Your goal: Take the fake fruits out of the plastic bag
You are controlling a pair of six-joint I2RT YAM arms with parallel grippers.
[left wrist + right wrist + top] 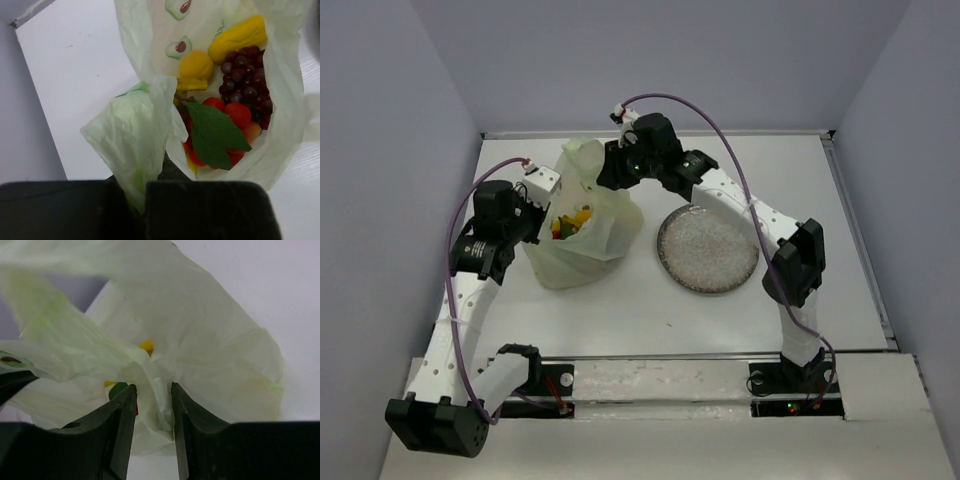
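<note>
The pale yellow-green plastic bag point(582, 245) stands open on the table, left of centre. My left gripper point(538, 205) is shut on the bag's near-left rim; in the left wrist view a fold of the bag point(131, 135) runs down between its fingers point(142, 189). My right gripper point(617, 172) is at the bag's far rim, its fingers closing on a bunched fold of the bag point(155, 390). Inside the bag lie a yellow banana point(239, 36), a round yellow-orange fruit point(196, 66), a dark grape bunch point(247, 75) and a red berry bunch point(235, 112) with a green leaf point(215, 132).
A speckled grey round plate point(708, 250) lies right of the bag, under the right arm. Grey walls close in the table at the back and sides. The arm bases stand at the near edge.
</note>
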